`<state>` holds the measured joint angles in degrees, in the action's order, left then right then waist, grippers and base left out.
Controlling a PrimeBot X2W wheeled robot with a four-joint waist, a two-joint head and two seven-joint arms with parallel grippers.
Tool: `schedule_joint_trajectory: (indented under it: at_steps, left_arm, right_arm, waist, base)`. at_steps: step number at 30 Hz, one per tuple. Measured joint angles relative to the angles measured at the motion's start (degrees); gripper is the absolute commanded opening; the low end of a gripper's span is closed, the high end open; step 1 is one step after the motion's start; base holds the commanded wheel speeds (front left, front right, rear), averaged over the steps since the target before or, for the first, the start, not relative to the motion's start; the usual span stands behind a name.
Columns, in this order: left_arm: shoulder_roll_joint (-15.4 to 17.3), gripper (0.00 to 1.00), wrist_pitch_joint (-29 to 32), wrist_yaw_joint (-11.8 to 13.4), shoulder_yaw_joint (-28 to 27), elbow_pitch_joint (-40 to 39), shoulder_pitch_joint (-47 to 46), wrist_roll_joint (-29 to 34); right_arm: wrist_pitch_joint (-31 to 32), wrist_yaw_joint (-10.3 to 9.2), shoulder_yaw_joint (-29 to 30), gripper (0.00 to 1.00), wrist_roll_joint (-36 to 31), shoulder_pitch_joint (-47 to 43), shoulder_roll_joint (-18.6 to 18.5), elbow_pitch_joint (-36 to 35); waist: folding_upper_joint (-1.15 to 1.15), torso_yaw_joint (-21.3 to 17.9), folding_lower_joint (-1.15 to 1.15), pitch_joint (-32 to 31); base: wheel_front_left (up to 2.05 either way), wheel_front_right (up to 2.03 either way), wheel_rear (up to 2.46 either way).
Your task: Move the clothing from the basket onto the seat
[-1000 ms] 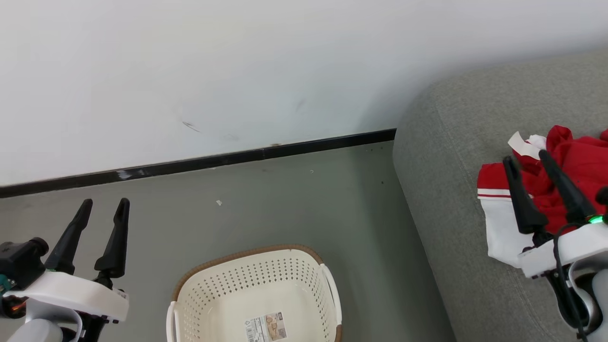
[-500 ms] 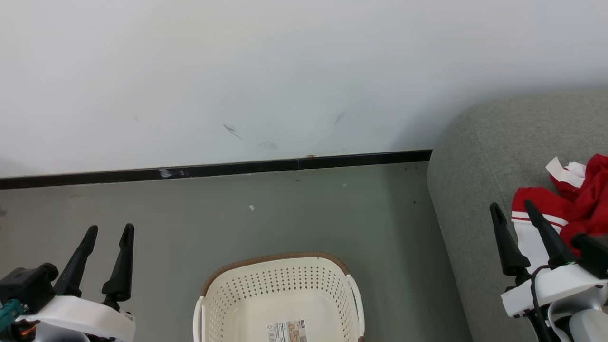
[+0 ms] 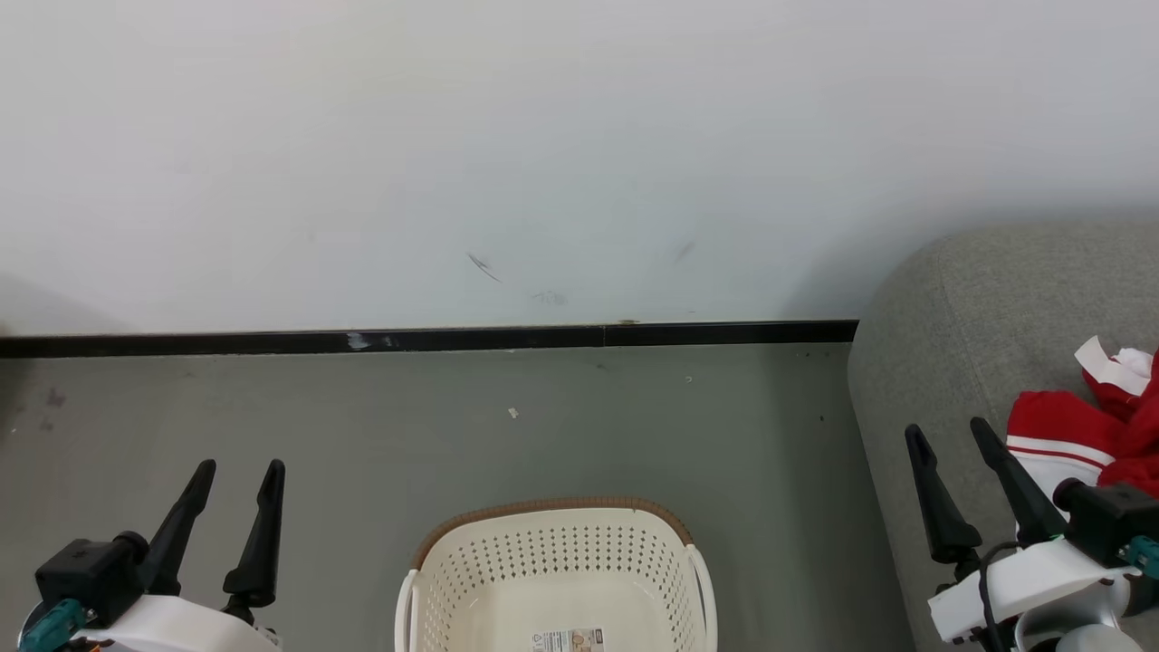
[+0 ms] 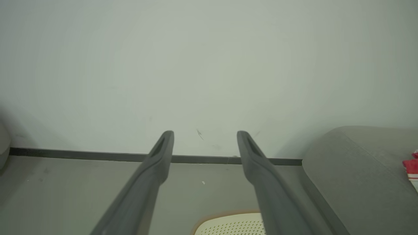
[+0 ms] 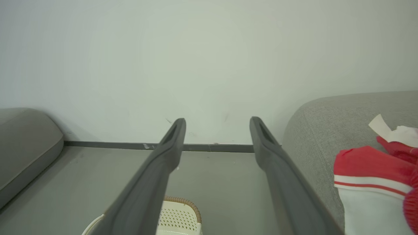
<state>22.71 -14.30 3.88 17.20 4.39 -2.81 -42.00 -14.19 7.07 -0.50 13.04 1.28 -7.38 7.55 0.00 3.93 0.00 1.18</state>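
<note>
While the left claw (image 3: 242,466) and right claw (image 3: 944,427) both stand spread wide with nothing in them, the clothing (image 3: 1059,436) lies red-and-white on the seat (image 3: 978,317), just beside the right claw. The basket (image 3: 552,552) on the floor (image 3: 453,426) between them shows a bare bottom where visible, so the task does not look done. The sticker (image 3: 568,641) inside the basket is cut by the frame edge, print unreadable; no logo is legible on the clothing.
</note>
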Motion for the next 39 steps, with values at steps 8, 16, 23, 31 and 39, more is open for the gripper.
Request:
schedule_joint_trajectory:
  at_steps: [8, 16, 23, 31, 39]
  left_arm:
    - [-1.11, 1.00, 0.00, -0.58, -0.97, 0.35, 0.32, 1.91]
    - [-2.16, 1.00, 0.00, -1.38, -2.29, 0.41, 0.92, 3.05]
    - [-2.99, 1.00, 0.00, -2.53, -3.44, 0.89, 0.92, 3.88]
    - [-4.09, 1.00, 0.00, -3.13, -4.30, 1.41, 0.92, 4.83]
    - [-7.17, 0.00, 0.19, -4.03, -3.38, 3.82, 2.17, 4.64]
  right_arm:
    - [0.00, 0.01, -0.37, 1.00, -1.53, -0.90, 1.23, -1.60]
    - [0.00, 0.01, -0.35, 1.00, -1.99, -1.12, 1.56, -2.61]
    - [0.00, 0.00, -0.33, 1.00, -2.46, -1.12, 1.83, -3.25]
    - [0.00, 0.01, -0.31, 1.00, -2.54, -1.13, 2.05, -3.41]
    - [0.09, -0.02, -0.68, 0.00, -2.31, -2.56, 3.16, -1.00]
  waist:
    - [0.00, 0.69, 0.00, -0.27]
    - [0.00, 0.75, 0.00, 0.05]
    - [0.00, 0.68, 0.00, 0.24]
    - [0.00, 0.60, 0.00, 0.31]
    - [0.00, 0.59, 0.00, 0.34]
  base:
    - [0.00, 0.00, 0.00]
    - [0.00, 0.00, 0.00]
    - [0.00, 0.00, 0.00]
    - [0.00, 0.00, 0.00]
    - [0.00, 0.00, 0.00]
